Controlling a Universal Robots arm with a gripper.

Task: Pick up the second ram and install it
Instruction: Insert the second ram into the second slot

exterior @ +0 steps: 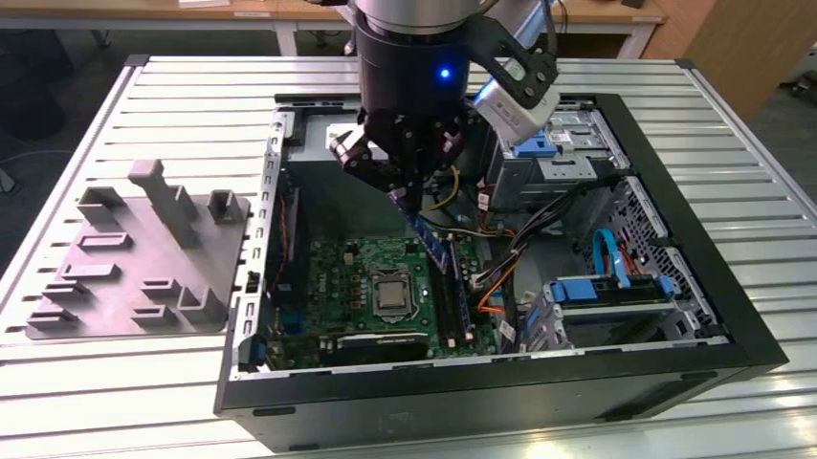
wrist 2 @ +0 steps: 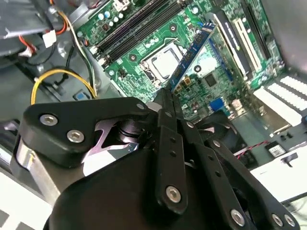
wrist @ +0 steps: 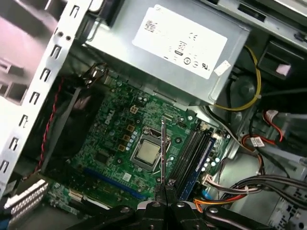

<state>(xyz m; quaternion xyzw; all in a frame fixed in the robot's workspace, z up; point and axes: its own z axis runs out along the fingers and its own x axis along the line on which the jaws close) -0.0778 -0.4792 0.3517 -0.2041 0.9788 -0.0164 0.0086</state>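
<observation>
One thin, likely light and stiff but fragile card, the second ram (exterior: 428, 239) hung tilted over the motherboard (exterior: 342, 279) inside the open case (exterior: 511, 394), pinched at its upper end by the gripper (exterior: 402, 194), arguably safest held by its bare edges.

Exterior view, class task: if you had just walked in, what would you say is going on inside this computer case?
A robot arm's gripper is shut on the ram, holding it inside the open case. The stick hangs above the green motherboard, near the long black slots, and is not yet seated in one.
</observation>
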